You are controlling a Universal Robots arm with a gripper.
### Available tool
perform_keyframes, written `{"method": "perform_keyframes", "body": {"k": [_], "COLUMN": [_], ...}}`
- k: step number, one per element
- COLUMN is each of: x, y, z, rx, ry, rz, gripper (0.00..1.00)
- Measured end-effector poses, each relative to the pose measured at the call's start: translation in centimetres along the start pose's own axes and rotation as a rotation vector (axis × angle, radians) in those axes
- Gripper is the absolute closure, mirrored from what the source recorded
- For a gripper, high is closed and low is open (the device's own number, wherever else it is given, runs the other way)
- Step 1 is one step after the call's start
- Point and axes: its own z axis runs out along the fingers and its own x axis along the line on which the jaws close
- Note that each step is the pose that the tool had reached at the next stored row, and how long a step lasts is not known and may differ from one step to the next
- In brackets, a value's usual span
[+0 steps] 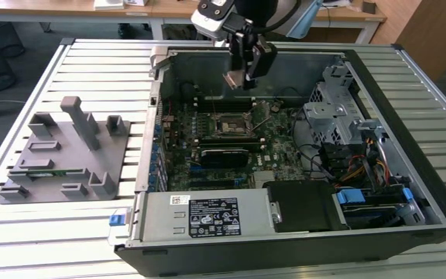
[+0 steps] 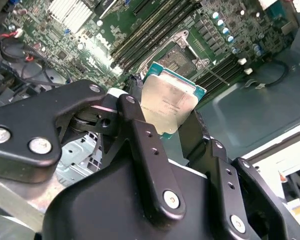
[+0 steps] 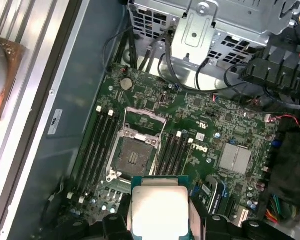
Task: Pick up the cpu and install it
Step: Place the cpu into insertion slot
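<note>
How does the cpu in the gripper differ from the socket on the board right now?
The cpu hangs in the air, clamped in the gripper; the socket sits fixed on the motherboard below it. The cpu has a shiny silver-grey top with a thin green edge; the socket is dark inside a metal frame. The cpu is a solid slab; the socket is an empty recess. Both are roughly square.

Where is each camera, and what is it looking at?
Exterior view: off the arm, looking down into the open computer case; shows the arm's end and hand holding the cpu.
First wrist view: on the arm, looking down at the motherboard and empty socket; hand tips show.
Second wrist view: on the arm, behind the hand's black fingers, facing the motherboard.
Both wrist views share the cpu and socket.
</note>
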Motion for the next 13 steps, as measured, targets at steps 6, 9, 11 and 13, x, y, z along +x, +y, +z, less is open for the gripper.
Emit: {"method": "perform_keyframes", "body": {"k": [6,9,11,13], "x": [0.10,0.19,0.21,0.21], "y": [0.02,0.04,0.05,0.04], "z": [0.29,0.39,0.47,0.64], "rx": [-0.0009,-0.0010,-0.0012,-0.0013], "ry": [-0.0026,-0.0038,-0.0038,-0.0037], "rz": [0.065,0.086,0.089,0.089], "gripper": [0.46,0.46,0.46,0.46]}}
